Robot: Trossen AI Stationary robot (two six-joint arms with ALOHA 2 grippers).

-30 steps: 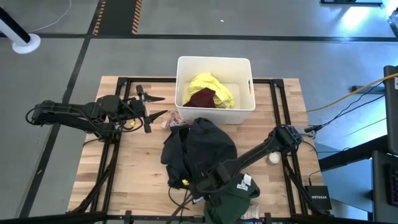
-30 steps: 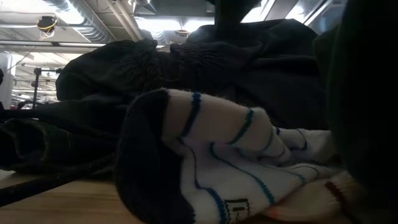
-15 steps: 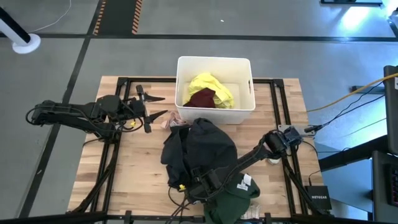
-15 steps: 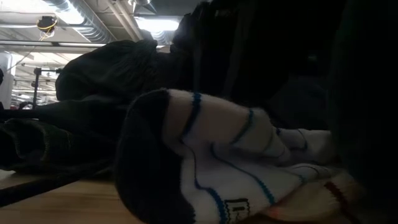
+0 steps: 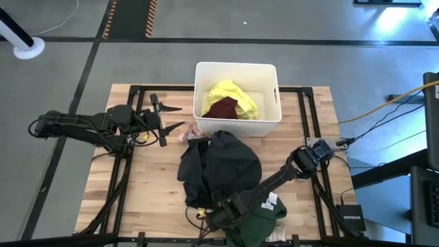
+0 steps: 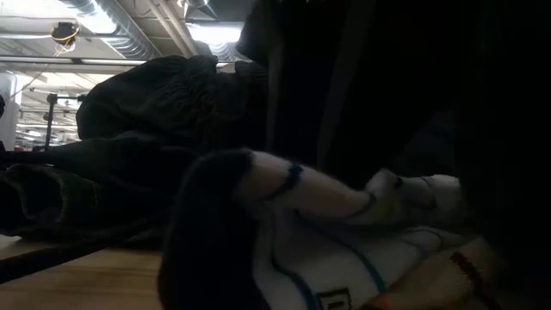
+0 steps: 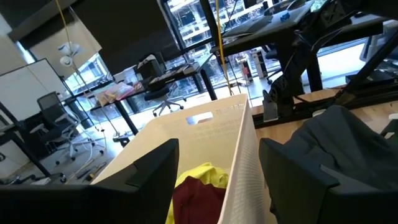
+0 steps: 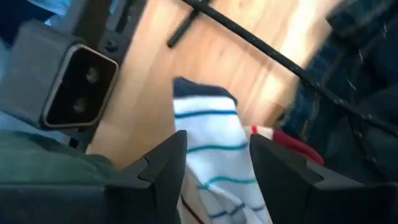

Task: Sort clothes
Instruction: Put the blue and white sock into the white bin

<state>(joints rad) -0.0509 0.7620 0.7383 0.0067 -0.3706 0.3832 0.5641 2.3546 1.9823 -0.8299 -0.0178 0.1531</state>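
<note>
Moved since earlier: your right gripper (image 5: 214, 206) has come down towards the table, still over the dark green garment (image 5: 257, 221) and at the near edge of the black garment (image 5: 221, 167); in the low view the striped sock (image 6: 301, 224) now lies partly covered by dark cloth.
Right pincer: its fingers stand spread, with the striped sock between them but not pinched; it holds nothing that you can see.
Why there: you seem to be lining up on the sock at the heap's near edge, the loosest piece to lift.
Left pincer: the left gripper (image 5: 164, 118) hangs wide and empty, just beside the white bin (image 5: 271, 70), waiting.
Already sorted: the neon yellow garment (image 5: 236, 96) and the maroon garment (image 5: 222, 108) lie inside the bin, beyond the left pincer's fingers.
Still to sort: black garment, crumpled and bulky, just past the right pincer; dark green garment with a white label beside it.
Sock's look: white with thin blue-green stripes, soft, folded.
</note>
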